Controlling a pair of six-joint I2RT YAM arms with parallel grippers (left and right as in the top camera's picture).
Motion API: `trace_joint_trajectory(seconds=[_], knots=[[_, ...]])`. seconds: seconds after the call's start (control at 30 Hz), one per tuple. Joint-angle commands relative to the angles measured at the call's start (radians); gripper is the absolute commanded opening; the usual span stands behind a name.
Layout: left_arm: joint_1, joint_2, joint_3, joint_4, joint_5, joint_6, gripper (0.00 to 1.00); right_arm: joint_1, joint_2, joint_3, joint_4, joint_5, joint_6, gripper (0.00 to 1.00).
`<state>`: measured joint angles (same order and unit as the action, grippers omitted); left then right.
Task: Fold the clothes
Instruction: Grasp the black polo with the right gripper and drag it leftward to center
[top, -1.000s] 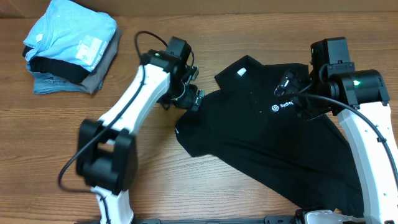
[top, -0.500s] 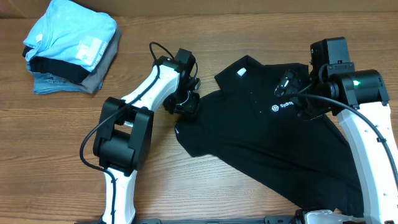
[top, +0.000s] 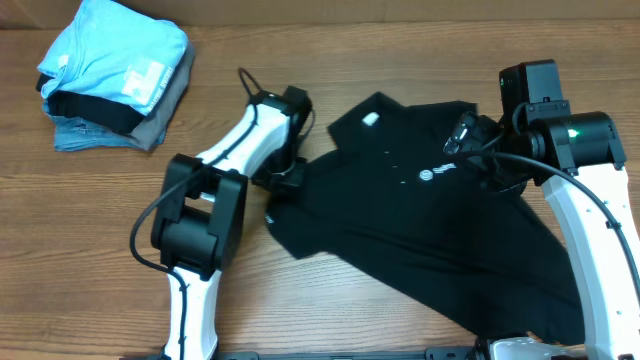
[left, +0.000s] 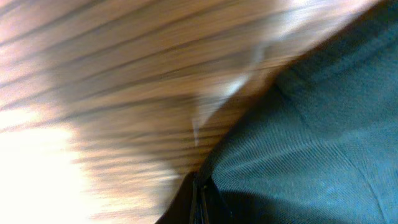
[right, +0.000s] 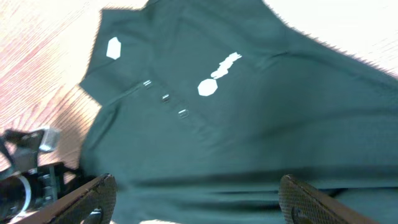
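The clothes, a black collared shirt, lie spread across the table's right half, with the white neck tag and chest logo facing up. My left gripper is at the shirt's left sleeve edge. In the left wrist view its jaws are pressed together on the edge of the dark cloth. My right gripper hovers over the chest area. Its fingers stand wide apart above the shirt, with nothing between them.
A stack of folded garments, light blue on top, sits at the back left of the wooden table. The left arm's base stands near the front, left of the shirt. The right arm runs along the right edge.
The left gripper has closed on the sleeve edge and pulled it left. The whole shirt, with tag and logo, has shifted left. The right arm has stayed put.
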<state>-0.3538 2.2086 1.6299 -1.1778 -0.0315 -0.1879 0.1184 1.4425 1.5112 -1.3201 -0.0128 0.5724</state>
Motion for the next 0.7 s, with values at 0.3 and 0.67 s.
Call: trace_joint_trajectory(seconds=[0.3,0.67], knots=[[0.380,-0.014,-0.002,-0.104,-0.063,-0.056,0.04,-0.003,0.006,0.012,0.018,0.084,0.000,0.93],[0.397,-0.215,0.004,-0.095,0.058,0.047,0.30,-0.003,0.193,-0.043,0.197,0.064,-0.010,0.94]])
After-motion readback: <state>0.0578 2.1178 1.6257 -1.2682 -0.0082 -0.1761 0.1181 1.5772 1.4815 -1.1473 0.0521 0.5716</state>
